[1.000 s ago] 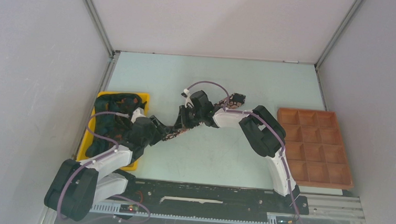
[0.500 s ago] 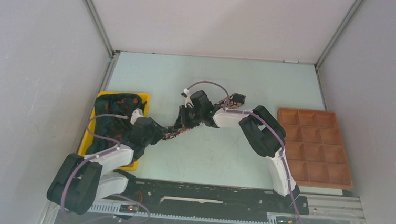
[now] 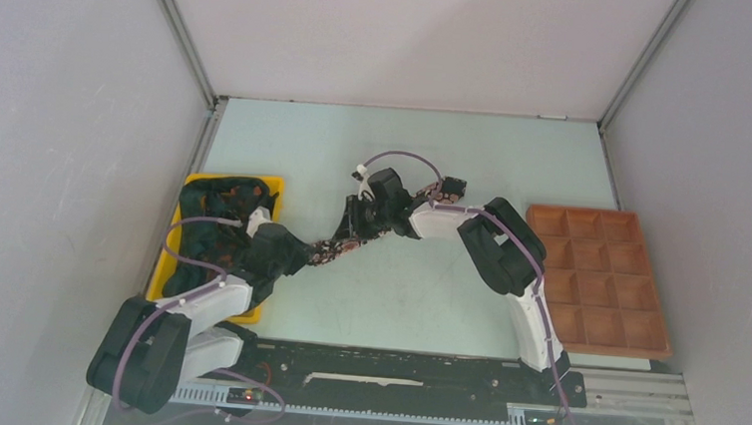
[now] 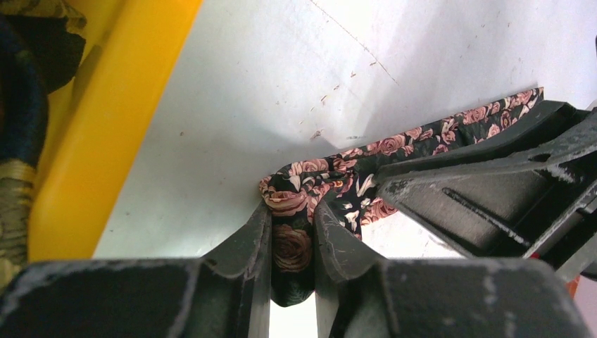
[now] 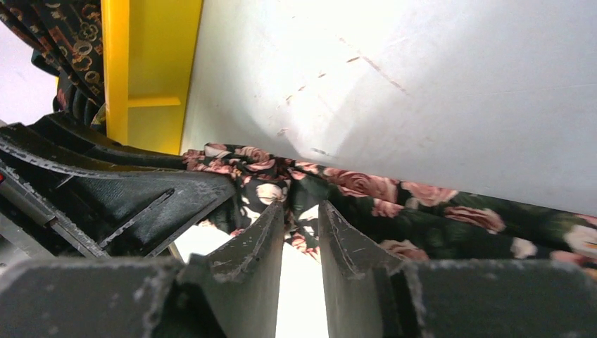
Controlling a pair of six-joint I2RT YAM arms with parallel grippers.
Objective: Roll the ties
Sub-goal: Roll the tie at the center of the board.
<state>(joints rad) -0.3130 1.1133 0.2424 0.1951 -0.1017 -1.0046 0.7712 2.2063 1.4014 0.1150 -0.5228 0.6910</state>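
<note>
The tie [image 4: 394,144] lay across the middle of the table [image 3: 396,294], running on a slant from a point just beside the yellow tray [image 3: 272,180] toward the far right, where its other end showed past the right arm's wrist. It was black with pinkish roses, and bunched into folds rather than flat.

The left gripper [image 4: 292,211] sat at the tie's near-left end. Its fingers [image 4: 257,236] stood narrow with a fold of the rose fabric filling the gap between them — clamped on the tie, the cloth puckered just ahead of the tips and hanging down between the pads.

The right gripper [image 5: 301,208] came at the same stretch of tie from the opposite side, just beside the left one, so the two sets of fingers faced each other closely over the cloth. Its jaws were also narrow, and folded fabric lay at the tips and partly in the gap, with bright table showing lower between them — whether they pinched the cloth could not be told. From there the tie ran on under the right wrist.

A heap of ties [image 3: 212,211] filled the yellow tray at the table's left edge. A brown compartment tray [image 3: 607,350] sat at the right edge, well apart from the tie.
</note>
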